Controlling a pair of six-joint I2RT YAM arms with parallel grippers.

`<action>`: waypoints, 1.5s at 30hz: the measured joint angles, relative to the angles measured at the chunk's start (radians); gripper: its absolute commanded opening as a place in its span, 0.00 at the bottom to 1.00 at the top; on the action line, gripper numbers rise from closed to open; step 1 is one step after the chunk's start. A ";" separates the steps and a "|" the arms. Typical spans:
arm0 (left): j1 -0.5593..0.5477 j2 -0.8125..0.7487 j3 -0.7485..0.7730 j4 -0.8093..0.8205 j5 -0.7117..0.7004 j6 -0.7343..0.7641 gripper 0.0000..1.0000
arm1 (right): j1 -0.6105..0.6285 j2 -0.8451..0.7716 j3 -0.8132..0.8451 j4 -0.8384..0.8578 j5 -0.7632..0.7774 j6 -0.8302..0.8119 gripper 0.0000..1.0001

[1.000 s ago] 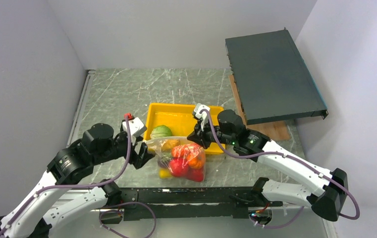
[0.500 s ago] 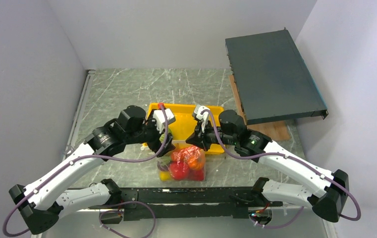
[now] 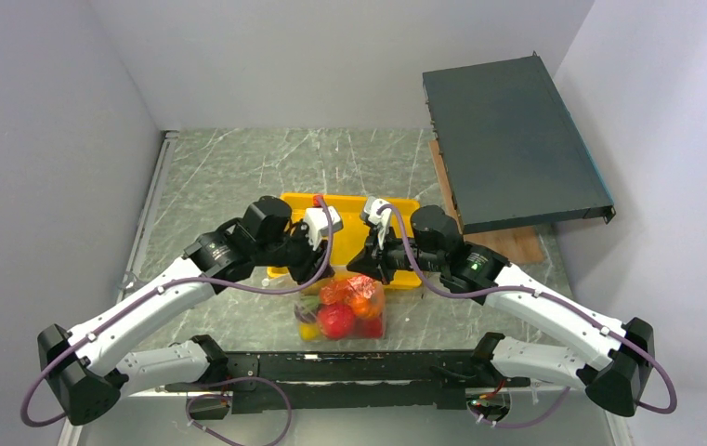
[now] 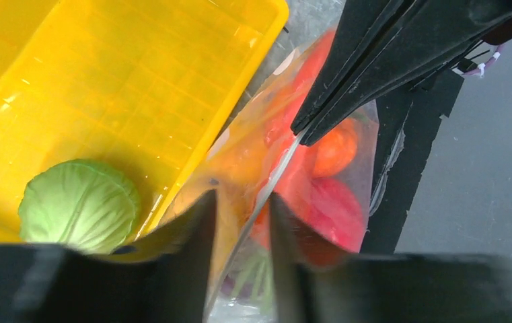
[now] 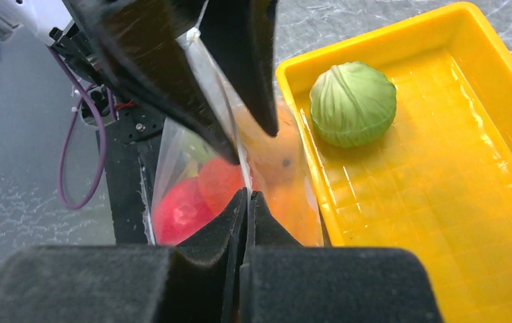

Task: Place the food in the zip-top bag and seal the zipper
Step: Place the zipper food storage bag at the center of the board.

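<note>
Swung in from the left side of the desk, the left arm now reaches across the yellow tray, with the left tool at the zip-top bag.

The left tool's fingers stand apart, one on each side of the bag's raised top edge, and the zipper runs up through the gap. Whether either finger touches the plastic cannot be told. The right tool is clamped together on that same edge, a little farther along the zipper. The bag sits just off the tray's near long side and holds the food: red, orange and yellow pieces packed together. The green cabbage sits alone inside the tray, in a corner close to the bag, apart from both tools.
</note>
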 measured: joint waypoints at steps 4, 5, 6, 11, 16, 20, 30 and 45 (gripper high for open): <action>0.000 -0.004 0.000 0.000 0.015 -0.008 0.00 | 0.000 0.000 0.000 0.000 -0.009 0.000 0.00; -0.001 -0.008 0.000 -0.003 0.017 -0.008 0.00 | 0.000 0.000 0.000 0.001 -0.008 0.000 0.00; -0.003 -0.014 0.000 -0.007 0.017 -0.010 0.00 | 0.000 0.000 0.000 0.001 -0.007 0.000 0.07; -0.005 -0.078 0.000 -0.076 -0.030 -0.008 0.00 | 0.002 -0.004 0.010 0.005 0.005 0.002 0.46; -0.004 -0.175 0.000 -0.192 -0.140 -0.008 0.00 | 0.002 -0.021 0.011 0.006 0.086 0.011 0.66; -0.004 -0.248 0.015 -0.292 -0.256 -0.009 0.00 | 0.002 -0.046 0.011 0.015 0.188 0.019 0.70; -0.001 -0.311 0.137 -0.470 -0.776 -0.091 0.00 | 0.001 -0.041 0.011 0.031 0.257 0.019 0.71; 0.504 -0.061 0.251 -0.297 -0.898 -0.095 0.00 | 0.001 -0.031 0.013 0.014 0.257 0.019 0.72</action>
